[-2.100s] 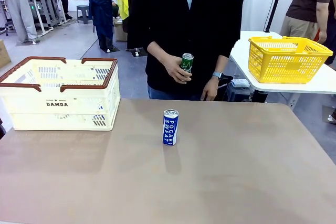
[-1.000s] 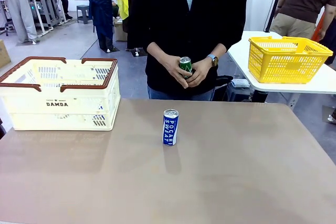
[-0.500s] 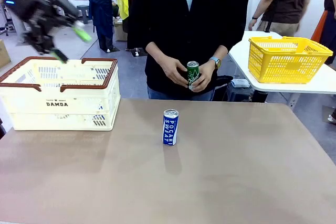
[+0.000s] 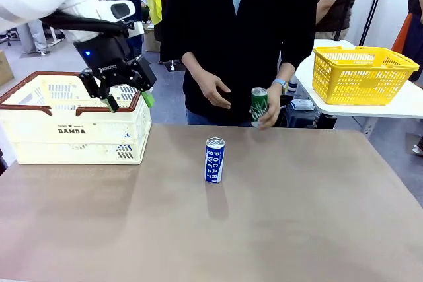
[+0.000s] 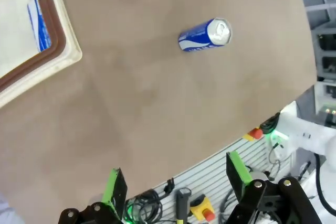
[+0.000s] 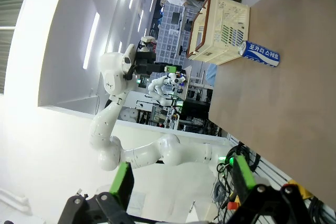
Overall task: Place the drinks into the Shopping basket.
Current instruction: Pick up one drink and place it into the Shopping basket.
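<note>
Blue slim metal drink can with white "POCARI SWEAT" lettering (image 4: 215, 160) stands upright on the brown bench (image 4: 297, 229), well to the right of the cream-white slotted plastic crate with brown rim handles (image 4: 73, 130), apart from it. Green slim metal can with white lettering (image 4: 259, 104) is off the bench, held tilted in the person's hand (image 4: 269, 114), farther right of the crate than the blue can.

Left gripper (image 4: 129, 102) hovers over the bench's near side, jaws wide, nothing between them. Right gripper (image 6: 184, 178) is well away from the crate, off the bench's near edge, jaws wide, empty.

Handling, judged:
- Blue can: thin-walled metal, stiff if full, easily dented if squeezed hard or empty. Probably moderate weight.
- Printed skin is smooth, so likely slippery against the pads; firm, not crushing, closure wanted.
- Tall and narrow: tips readily if nudged on approach from the crate side.
- Best hold: across the round body at mid-height, pads on opposite sides, clear of the lid rim.
- Green can: same build; free body above the person's fingers is the likely place to take it.
</note>
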### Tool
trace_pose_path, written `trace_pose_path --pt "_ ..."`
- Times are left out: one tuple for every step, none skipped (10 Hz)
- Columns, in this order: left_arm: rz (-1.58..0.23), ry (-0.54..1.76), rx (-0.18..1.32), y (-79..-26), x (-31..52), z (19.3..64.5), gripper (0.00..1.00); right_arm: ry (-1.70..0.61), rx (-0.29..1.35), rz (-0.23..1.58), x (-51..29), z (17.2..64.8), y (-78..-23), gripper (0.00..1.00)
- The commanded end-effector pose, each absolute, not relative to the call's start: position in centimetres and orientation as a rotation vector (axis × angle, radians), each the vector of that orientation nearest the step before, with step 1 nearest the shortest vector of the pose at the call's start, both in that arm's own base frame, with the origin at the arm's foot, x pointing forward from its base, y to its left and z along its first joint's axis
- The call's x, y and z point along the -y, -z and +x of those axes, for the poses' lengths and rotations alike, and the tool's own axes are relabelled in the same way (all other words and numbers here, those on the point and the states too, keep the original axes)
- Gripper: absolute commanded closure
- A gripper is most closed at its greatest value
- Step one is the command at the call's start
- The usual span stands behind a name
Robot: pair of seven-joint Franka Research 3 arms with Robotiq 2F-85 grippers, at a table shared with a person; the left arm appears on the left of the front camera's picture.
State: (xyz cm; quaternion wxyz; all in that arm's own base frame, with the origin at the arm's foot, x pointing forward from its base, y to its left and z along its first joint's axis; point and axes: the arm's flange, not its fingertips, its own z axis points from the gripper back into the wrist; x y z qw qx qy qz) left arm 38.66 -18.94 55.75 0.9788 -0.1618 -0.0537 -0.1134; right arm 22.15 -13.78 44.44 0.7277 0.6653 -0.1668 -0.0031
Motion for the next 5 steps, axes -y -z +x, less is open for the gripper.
trace_pose_path --pt "-0.324 0.181 0.138 -57.0 17.3 39.8 0.00 0.024 0.367 1.481 13.8 22.4 -45.2 0.00" --pt "-0.324 0.181 0.138 -57.0 17.3 39.8 0.00 0.024 0.367 1.481 13.8 22.4 -45.2 0.00" --pt "-0.335 0.218 0.115 -56.2 18.3 39.0 0.00 0.024 0.367 1.481 13.8 22.4 -45.2 0.00" --pt "-0.357 0.272 0.144 -54.9 20.7 38.3 0.00 0.024 0.367 1.481 13.8 22.4 -45.2 0.00" --pt "-0.328 0.303 0.138 -53.9 24.0 38.1 0.00 0.024 0.367 1.481 13.8 22.4 -45.2 0.00"
